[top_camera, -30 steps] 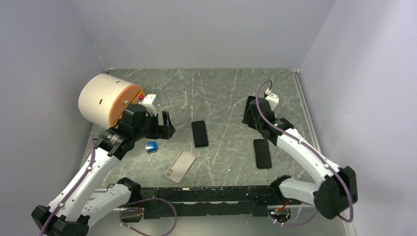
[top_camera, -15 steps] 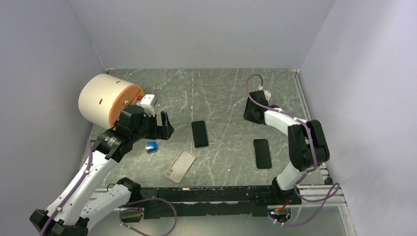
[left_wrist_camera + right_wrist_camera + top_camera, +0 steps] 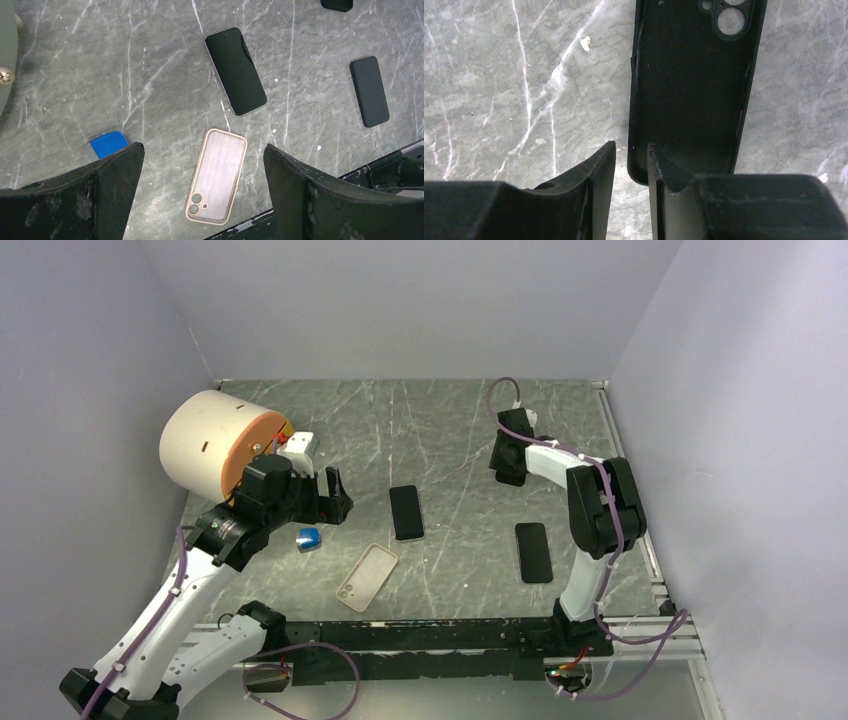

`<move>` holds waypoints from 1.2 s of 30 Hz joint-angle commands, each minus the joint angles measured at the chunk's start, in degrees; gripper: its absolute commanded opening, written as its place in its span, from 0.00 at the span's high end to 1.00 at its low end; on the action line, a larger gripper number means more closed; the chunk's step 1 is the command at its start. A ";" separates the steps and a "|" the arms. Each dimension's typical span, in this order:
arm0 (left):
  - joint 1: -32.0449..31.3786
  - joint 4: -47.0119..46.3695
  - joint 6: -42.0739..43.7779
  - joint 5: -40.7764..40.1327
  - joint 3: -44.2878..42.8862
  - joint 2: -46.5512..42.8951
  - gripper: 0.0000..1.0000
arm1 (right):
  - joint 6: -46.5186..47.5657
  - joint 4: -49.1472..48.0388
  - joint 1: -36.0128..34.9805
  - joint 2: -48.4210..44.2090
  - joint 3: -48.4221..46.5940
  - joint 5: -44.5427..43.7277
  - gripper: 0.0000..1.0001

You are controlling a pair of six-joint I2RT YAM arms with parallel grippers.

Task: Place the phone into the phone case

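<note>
The pale beige phone case (image 3: 367, 576) lies open side up near the front rail, with its camera cutout at the near end. It also shows in the left wrist view (image 3: 217, 175). The black glossy phone (image 3: 406, 512) lies flat just beyond it and shows in the left wrist view too (image 3: 235, 70). My left gripper (image 3: 338, 496) hovers wide open and empty to the left of both, and its jaws (image 3: 202, 149) frame the beige case. My right gripper (image 3: 508, 472) is low at the back right. Its jaws (image 3: 631, 144) are a narrow gap apart, astride the near corner rim of a black case (image 3: 691, 80), with table showing beside the rim.
A second black phone-sized slab (image 3: 533, 552) lies at the right front. A small blue piece (image 3: 309, 537) sits near my left gripper. A big white and orange cylinder (image 3: 215, 443) stands at the back left. A black rail (image 3: 430, 635) runs along the front.
My right arm has folded up and back, and its gripper has shifted a little farther back and left. My left arm has hardly moved. The phones and the beige case have stayed put.
</note>
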State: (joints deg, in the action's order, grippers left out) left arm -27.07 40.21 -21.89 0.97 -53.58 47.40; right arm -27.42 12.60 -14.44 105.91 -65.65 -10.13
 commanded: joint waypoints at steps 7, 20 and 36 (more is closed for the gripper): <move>0.18 -0.49 0.97 -0.88 -0.05 -0.82 0.06 | 1.12 0.71 0.11 2.55 -3.06 -1.91 0.75; 0.23 -0.59 0.80 -0.88 0.03 -0.99 0.06 | 2.07 0.97 -4.85 -4.23 3.42 1.16 1.00; 0.21 -0.72 0.99 -2.07 -0.20 -1.56 0.06 | -7.14 4.06 -21.14 -21.16 19.97 4.08 1.00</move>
State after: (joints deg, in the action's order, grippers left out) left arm -27.07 40.21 -21.85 0.56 -53.58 45.91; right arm -30.26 15.46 -32.47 89.12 -48.10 -6.90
